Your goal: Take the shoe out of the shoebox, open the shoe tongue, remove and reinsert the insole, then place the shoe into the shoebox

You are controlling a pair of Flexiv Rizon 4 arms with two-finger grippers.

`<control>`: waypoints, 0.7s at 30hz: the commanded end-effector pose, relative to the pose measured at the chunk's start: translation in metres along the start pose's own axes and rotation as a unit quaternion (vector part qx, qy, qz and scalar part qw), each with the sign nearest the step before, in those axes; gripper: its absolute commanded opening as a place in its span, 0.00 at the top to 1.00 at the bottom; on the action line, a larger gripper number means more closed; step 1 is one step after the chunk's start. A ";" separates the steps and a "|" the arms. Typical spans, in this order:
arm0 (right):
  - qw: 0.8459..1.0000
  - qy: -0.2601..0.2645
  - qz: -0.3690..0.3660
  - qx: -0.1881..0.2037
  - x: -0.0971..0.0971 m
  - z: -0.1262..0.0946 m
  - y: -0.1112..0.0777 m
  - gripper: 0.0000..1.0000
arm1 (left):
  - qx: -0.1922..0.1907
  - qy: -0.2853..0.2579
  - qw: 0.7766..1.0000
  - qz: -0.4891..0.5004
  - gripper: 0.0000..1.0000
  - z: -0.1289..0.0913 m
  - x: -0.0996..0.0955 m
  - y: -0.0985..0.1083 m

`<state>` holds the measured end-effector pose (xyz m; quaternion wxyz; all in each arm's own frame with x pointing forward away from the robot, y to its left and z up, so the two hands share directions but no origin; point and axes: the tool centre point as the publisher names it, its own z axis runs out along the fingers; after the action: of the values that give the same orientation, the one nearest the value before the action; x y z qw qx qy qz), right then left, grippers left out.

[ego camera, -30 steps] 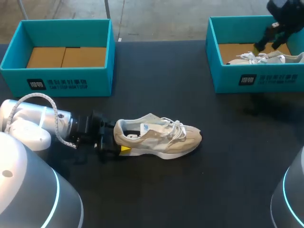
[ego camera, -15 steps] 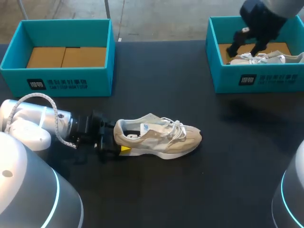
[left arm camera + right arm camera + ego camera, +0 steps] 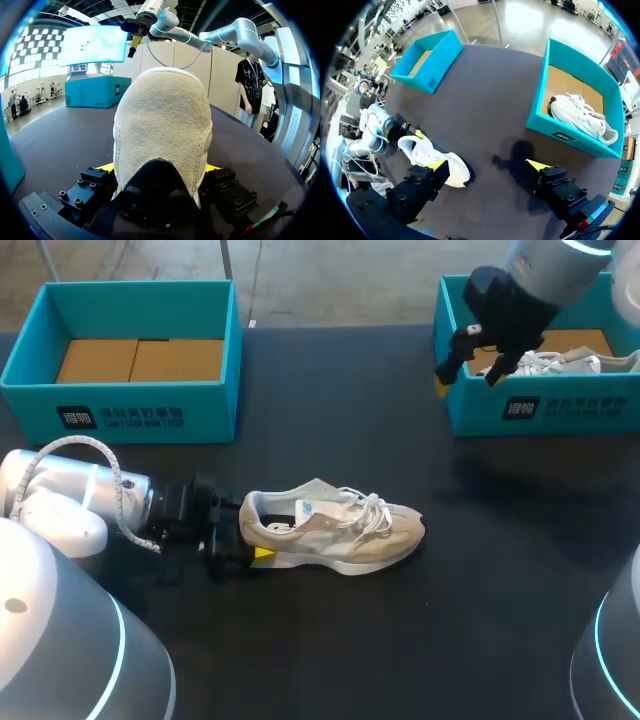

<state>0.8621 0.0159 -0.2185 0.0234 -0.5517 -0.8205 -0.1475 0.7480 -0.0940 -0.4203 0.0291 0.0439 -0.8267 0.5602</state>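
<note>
A beige and white shoe (image 3: 335, 527) lies on its sole mid-table, toe pointing right. My left gripper (image 3: 243, 535) holds it at the heel. In the left wrist view the heel (image 3: 161, 125) fills the gap between the fingers, and both yellow tips press its sides. My right gripper (image 3: 466, 362) hangs open and empty above the left end of the right teal shoebox (image 3: 540, 410). From the right wrist view, the right gripper (image 3: 487, 166) looks down on the shoe (image 3: 425, 151) and on that shoebox (image 3: 570, 136).
A second white shoe (image 3: 565, 362) lies inside the right shoebox. A second teal shoebox (image 3: 130, 405) at the back left holds only its brown cardboard floor. Bare dark table lies between the two boxes and in front of the shoe.
My right arm has swung left, from over the inside of the right shoebox to above its left end. The left arm and the shoe have not moved.
</note>
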 end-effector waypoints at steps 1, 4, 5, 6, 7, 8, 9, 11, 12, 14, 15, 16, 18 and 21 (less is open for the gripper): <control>1.000 0.008 0.004 0.004 0.003 0.002 0.003 0.00 | 0.000 0.000 1.000 0.000 1.00 -0.001 0.000 0.000; 1.000 0.005 0.007 0.007 0.003 0.002 0.003 0.00 | 0.000 0.000 1.000 0.000 1.00 -0.001 0.000 0.000; 1.000 0.005 0.007 0.007 0.003 0.002 0.003 0.00 | 0.000 0.000 1.000 0.000 1.00 -0.001 0.000 0.000; 1.000 0.005 0.007 0.007 0.003 0.002 0.003 0.00 | 0.000 0.000 1.000 0.000 1.00 -0.001 0.000 0.000; 1.000 0.005 0.007 0.007 0.003 0.002 0.003 0.00 | 0.000 0.000 1.000 0.000 1.00 -0.001 0.000 0.000; 1.000 0.005 0.007 0.007 0.003 0.002 0.003 0.00 | 0.000 0.000 1.000 0.000 1.00 -0.001 0.000 0.000; 1.000 0.005 0.007 0.007 0.003 0.002 0.003 0.00 | 0.000 0.000 1.000 0.000 1.00 -0.001 0.000 0.000; 1.000 0.005 0.007 0.007 0.003 0.002 0.003 0.00 | 0.000 0.000 1.000 0.000 1.00 -0.001 0.000 0.000; 1.000 0.005 0.007 0.007 0.003 0.002 0.003 0.00 | 0.000 0.000 1.000 0.000 1.00 -0.001 0.000 0.000; 1.000 0.005 0.007 0.007 0.003 0.002 0.003 0.00 | 0.000 0.000 1.000 0.000 1.00 -0.001 0.000 0.000; 1.000 0.005 0.007 0.007 0.003 0.002 0.003 0.00 | 0.000 0.000 1.000 0.000 1.00 -0.001 0.000 0.000; 1.000 0.005 0.007 0.007 0.003 0.002 0.003 0.00 | 0.000 0.000 1.000 0.000 1.00 -0.001 0.000 0.000; 1.000 0.005 0.007 0.007 0.003 0.002 0.003 0.00 | 0.000 0.000 1.000 0.000 1.00 -0.001 0.000 0.000; 1.000 0.005 0.007 0.007 0.003 0.002 0.003 0.00 | 0.000 0.000 1.000 0.000 1.00 -0.001 0.000 0.000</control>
<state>0.8621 0.0195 -0.2192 0.0316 -0.5570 -0.8170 -0.1458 0.7480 -0.0940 -0.4203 0.0291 0.0440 -0.8267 0.5602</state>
